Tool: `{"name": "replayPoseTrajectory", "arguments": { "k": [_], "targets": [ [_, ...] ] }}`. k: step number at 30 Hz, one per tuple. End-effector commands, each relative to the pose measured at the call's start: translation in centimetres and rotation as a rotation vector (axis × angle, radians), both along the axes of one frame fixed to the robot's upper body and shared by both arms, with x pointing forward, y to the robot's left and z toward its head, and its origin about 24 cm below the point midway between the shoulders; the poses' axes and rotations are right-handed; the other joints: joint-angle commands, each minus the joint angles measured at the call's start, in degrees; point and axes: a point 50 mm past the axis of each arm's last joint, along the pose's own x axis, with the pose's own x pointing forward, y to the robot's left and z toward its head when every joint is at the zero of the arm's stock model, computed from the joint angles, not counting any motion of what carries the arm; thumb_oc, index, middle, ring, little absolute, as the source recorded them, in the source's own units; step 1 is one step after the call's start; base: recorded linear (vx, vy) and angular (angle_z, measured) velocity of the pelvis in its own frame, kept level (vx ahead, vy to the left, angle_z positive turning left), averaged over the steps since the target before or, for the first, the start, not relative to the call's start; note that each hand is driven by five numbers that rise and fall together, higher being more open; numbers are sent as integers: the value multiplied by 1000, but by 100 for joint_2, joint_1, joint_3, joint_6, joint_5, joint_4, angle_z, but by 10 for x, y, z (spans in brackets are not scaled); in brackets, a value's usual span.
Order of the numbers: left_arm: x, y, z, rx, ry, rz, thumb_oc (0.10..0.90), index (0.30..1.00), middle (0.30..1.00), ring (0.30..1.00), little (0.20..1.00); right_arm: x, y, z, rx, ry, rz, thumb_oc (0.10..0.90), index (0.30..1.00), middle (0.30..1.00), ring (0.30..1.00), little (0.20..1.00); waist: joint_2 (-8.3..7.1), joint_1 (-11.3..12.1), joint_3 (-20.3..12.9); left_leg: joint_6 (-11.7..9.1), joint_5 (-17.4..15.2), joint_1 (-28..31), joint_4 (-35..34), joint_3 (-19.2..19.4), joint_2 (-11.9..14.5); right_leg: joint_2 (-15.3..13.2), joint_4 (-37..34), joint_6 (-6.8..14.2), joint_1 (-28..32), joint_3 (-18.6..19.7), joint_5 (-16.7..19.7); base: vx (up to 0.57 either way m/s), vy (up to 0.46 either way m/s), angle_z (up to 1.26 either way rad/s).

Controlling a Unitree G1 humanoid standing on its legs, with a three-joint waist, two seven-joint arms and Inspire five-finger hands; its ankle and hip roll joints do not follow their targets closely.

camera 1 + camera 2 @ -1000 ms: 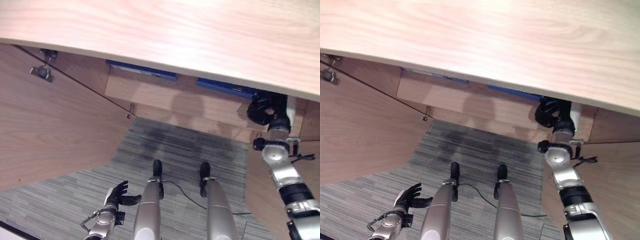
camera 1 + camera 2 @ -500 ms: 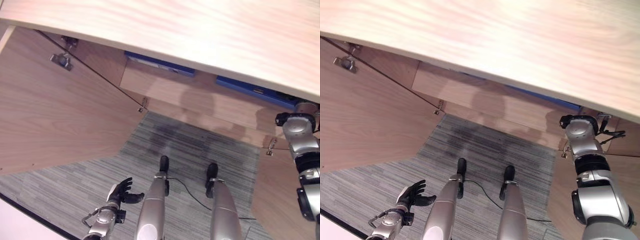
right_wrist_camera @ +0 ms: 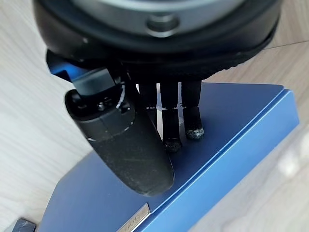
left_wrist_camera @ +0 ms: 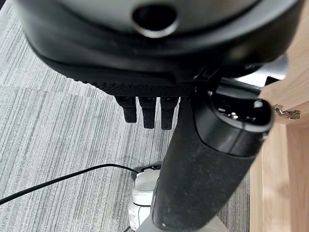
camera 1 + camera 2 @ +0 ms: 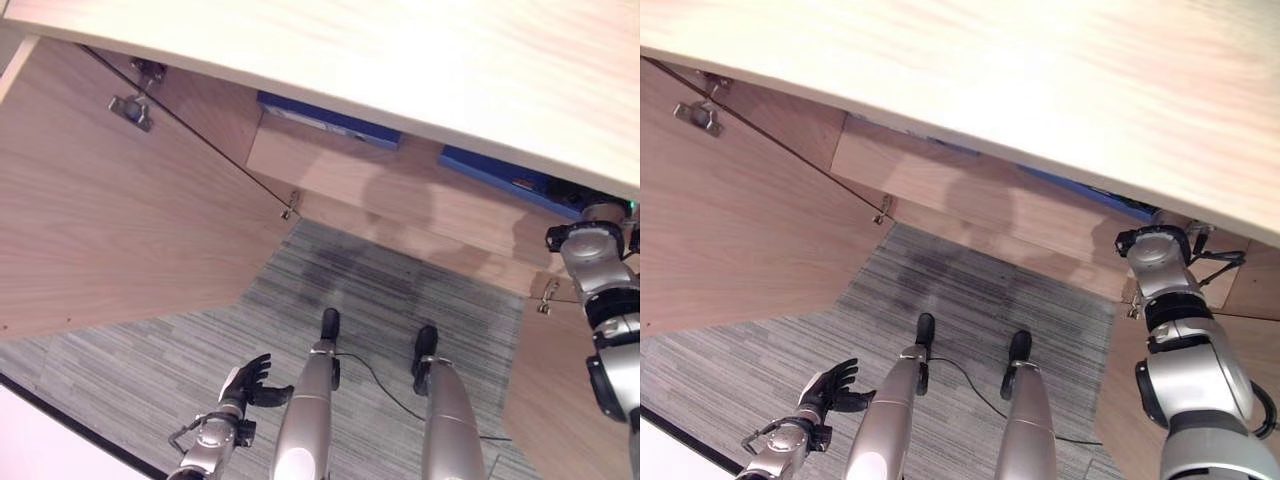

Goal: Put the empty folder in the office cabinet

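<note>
Head eyes look down on carpet (image 5: 150,370); wrist cameras sit close behind each hand

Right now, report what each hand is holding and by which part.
Nothing is gripped. The right hand rests curled fingers on the flat blue folder's top face inside the wooden cabinet. The left hand hangs open, empty.
</note>
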Motion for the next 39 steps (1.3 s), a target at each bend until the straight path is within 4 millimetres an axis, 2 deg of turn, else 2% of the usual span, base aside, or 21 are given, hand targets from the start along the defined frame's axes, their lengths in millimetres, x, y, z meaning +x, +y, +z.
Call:
{"name": "replayPoseTrajectory", "arguments": {
  "k": [1, 8, 16, 17, 18, 19, 20, 21, 23, 26, 27, 28, 31, 33, 35, 36, 37, 38, 39],
  "targets": [
    [-18, 20, -4, 57, 47, 13, 800, 900, 900, 900, 900, -2, -3, -10, 0, 58, 10, 400, 300, 300, 300, 300, 236, 85, -215, 48, -463, 91, 49, 9, -66, -49, -40, 431, 342, -70, -427, 0, 0, 0],
    [-19, 18, -5, 53, 49, 9, 800, 900, 900, 900, 900, -3, -3, -25, 21, 119, -7, 400, 300, 300, 300, 300, 316, 134, -205, 56, -447, 45, 14, -21, -95, -86, -31, 442, 287, -91, -444, 4, 0, 0],
    [-18, 16, -2, 42, 37, -19, 800, 900, 900, 900, 900, -11, -27, -14, 53, 111, -80, 400, 300, 300, 300, 300, 432, 187, -170, 53, -417, -35, 9, -44, -142, -151, 45, 466, 187, -106, -470, 13, -1, 5],
    [-19, 17, -2, 41, 38, -24, 800, 900, 900, 900, 900, -15, -38, 0, 50, 86, -108, 400, 300, 300, 300, 300, 464, 194, -162, 46, -403, -67, 20, -45, -167, -184, 68, 473, 144, -113, -469, 8, 0, 9],
    [-19, 17, -2, 41, 38, -24, 800, 900, 900, 900, 900, -15, -38, 0, 50, 86, -108, 400, 300, 300, 300, 300, 464, 194, -162, 46, -403, -67, 20, -45, -167, -184, 68, 473, 144, -113, -469, 12, 12, 6],
    [-20, 18, -2, 36, 40, -32, 800, 900, 900, 900, 900, -19, -49, 15, 41, 56, -137, 400, 300, 300, 300, 300, 505, 210, -179, 45, -390, -90, 2, -36, -188, -216, 95, 481, 96, -102, -472, 13, 25, 6],
    [-22, 19, -1, 35, 42, -41, 800, 900, 900, 900, 900, -24, -60, 38, 20, 9, -166, 400, 300, 300, 300, 300, 541, 244, -200, 42, -377, -104, -36, -22, -204, -231, 108, 491, 60, -96, -473, 16, 36, 10],
    [-23, 19, -2, 34, 47, -50, 800, 900, 900, 900, 900, -28, -65, 48, 10, -9, -181, 400, 300, 300, 300, 300, 560, 248, -208, 36, -368, -117, -40, -16, -209, -251, 118, 496, 32, -87, -471, 18, 30, 14],
    [-24, 19, -2, 33, 49, -57, 800, 900, 900, 900, 900, -31, -70, 56, 1, -24, -196, 400, 300, 300, 300, 300, 584, 258, -220, 36, -363, -121, -52, -13, -217, -259, 128, 500, 12, -79, -474, 10, 19, 7],
    [-27, 21, -2, 33, 58, -77, 800, 900, 900, 900, 900, -41, -81, 93, -35, -104, -235, 400, 300, 300, 300, 300, 622, 284, -269, 27, -335, -124, -103, 10, -242, -296, 122, 516, -21, -73, -464, 42, 1, 3],
    [-28, 21, -2, 29, 60, -82, 800, 900, 900, 900, 900, -44, -83, 103, -48, -124, -245, 400, 300, 300, 300, 300, 603, 281, -316, 4, -526, -53, -93, 3, -259, -312, 177, 547, 31, -39, -675, 114, -26, 8],
    [-30, 24, -1, 27, 63, -87, 800, 900, 900, 900, 900, -49, -84, 126, -72, -180, -250, 400, 300, 300, 300, 300, 593, 299, -360, 0, -516, -50, -129, -10, -266, -310, 153, 542, 35, -33, -674, 121, -26, 6],
    [-33, 29, 0, 31, 69, -86, 800, 900, 900, 900, 900, -54, -80, 159, -99, -277, -240, 400, 300, 300, 300, 300, 563, 300, -410, -6, -524, -30, -138, -7, -271, -312, 173, 543, 38, -28, -688, 17, -9, 6],
    [-33, 29, 0, 29, 70, -86, 800, 900, 900, 900, 900, -55, -78, 166, -112, -293, -234, 400, 300, 300, 300, 300, 561, 293, -416, -6, -523, -22, -152, -4, -267, -307, 165, 542, 50, -21, -690, 0, 0, 0],
    [-33, 32, 1, 29, 71, -80, 800, 900, 900, 900, 900, -55, -68, 186, -120, -365, -197, 400, 300, 300, 300, 300, 515, 283, -445, -13, -526, -1, -165, -8, -253, -285, 155, 536, 72, -17, -690, 22, -38, -1],
    [-33, 32, 1, 30, 72, -79, 800, 900, 900, 900, 900, -55, -66, 189, -115, -382, -189, 400, 300, 300, 300, 300, 504, 280, -452, -14, -528, 4, -163, -13, -253, -281, 150, 533, 83, -18, -692, -91, 4, -2],
    [-32, 33, 1, 33, 70, -78, 800, 900, 900, 900, 900, -54, -64, 191, -104, -399, -177, 400, 300, 300, 300, 300, 522, 288, -427, 5, -323, -58, -206, -8, -229, -260, 72, 508, 39, -55, -469, 0, 0, 0],
    [-33, 32, 1, 32, 72, -78, 800, 900, 900, 900, 900, -54, -64, 191, -105, -398, -177, 400, 300, 300, 300, 300, 499, 276, -458, -16, -515, 4, -172, -21, -243, -269, 133, 531, 91, -19, -674, -88, 6, -1],
    [-31, 33, 1, 31, 69, -72, 800, 900, 900, 900, 900, -50, -57, 193, -97, -409, -145, 400, 300, 300, 300, 300, 489, 275, -439, 0, -330, -40, -212, -21, -218, -241, 52, 499, 70, -67, -472, 113, -37, 2]
  ]
}}
